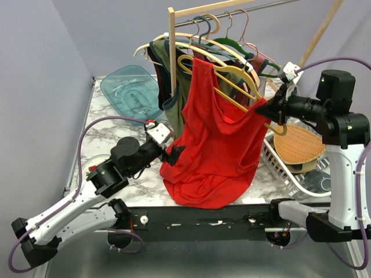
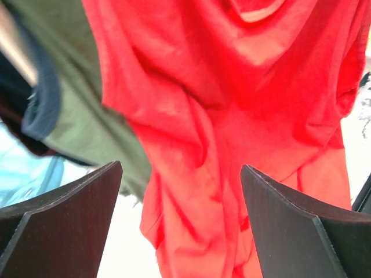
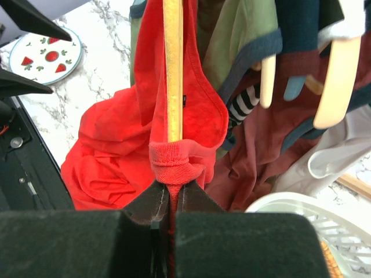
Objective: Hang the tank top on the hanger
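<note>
so the right gripper [image 3: 168, 194] is pinched on the tank top [image 1: 214, 139] strap bunched at the hanger [image 3: 172, 69] tip, probably pinning that side on, while the left gripper [image 2: 181, 168] is spread wide by the body of the tank top hanging mid-frame above the table [image 1: 116, 139]

Top external view: fixed high behind both arm bases, facing forward and down over the counter [image 1: 104, 136] toward the rack [image 1: 171, 52]; wide coverage. Left wrist view: very near, looking out between the left fingers [image 2: 64, 214] at the tank top [image 2: 232, 116]. Right wrist view: near, looking along the right fingers [image 3: 145, 205] at the hanger [image 3: 172, 69], counter beyond; all three views share the tank top.
</note>
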Available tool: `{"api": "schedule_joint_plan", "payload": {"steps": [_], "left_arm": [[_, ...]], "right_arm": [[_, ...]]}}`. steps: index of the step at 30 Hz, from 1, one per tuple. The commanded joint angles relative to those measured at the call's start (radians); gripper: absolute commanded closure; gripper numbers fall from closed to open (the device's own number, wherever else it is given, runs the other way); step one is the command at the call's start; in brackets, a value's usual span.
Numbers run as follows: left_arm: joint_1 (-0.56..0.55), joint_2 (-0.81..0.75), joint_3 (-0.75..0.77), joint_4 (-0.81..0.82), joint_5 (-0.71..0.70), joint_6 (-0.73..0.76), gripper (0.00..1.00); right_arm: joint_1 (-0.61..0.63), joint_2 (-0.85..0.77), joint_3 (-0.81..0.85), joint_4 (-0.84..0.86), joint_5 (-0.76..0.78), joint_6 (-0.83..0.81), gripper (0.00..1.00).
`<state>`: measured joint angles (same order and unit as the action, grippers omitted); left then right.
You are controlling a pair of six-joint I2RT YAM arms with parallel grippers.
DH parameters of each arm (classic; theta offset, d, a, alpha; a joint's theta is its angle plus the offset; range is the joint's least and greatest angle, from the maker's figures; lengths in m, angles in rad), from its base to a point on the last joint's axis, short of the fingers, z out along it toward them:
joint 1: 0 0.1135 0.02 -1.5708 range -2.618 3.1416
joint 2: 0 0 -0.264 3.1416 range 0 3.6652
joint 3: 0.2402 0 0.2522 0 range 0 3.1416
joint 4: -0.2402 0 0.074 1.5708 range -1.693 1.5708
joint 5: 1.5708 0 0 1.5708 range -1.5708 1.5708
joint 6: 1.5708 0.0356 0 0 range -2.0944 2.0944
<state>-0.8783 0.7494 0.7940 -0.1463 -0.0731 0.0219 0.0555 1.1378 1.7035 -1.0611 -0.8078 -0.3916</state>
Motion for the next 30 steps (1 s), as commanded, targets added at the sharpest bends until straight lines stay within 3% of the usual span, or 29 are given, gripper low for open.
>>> {"api": "schedule_joint_plan", "payload": {"steps": [1, 11, 30], "left_arm": [[0.006, -0.079, -0.001, -0.13, -0.105, 0.024, 0.02], [0.006, -0.223, -0.033, -0.216, -0.18, 0.009, 0.01], [0.006, -0.209, -0.032, -0.216, -0.16, 0.013, 0.01]], "right_arm": [[0.069, 0.054, 0.117, 0.067, 0.071, 0.042, 0.99], [0.13, 0.129, 0.225, 0.038, 0.081, 0.02, 0.99], [0.127, 0.105, 0.222, 0.021, 0.027, 0.011, 1.0]]}}
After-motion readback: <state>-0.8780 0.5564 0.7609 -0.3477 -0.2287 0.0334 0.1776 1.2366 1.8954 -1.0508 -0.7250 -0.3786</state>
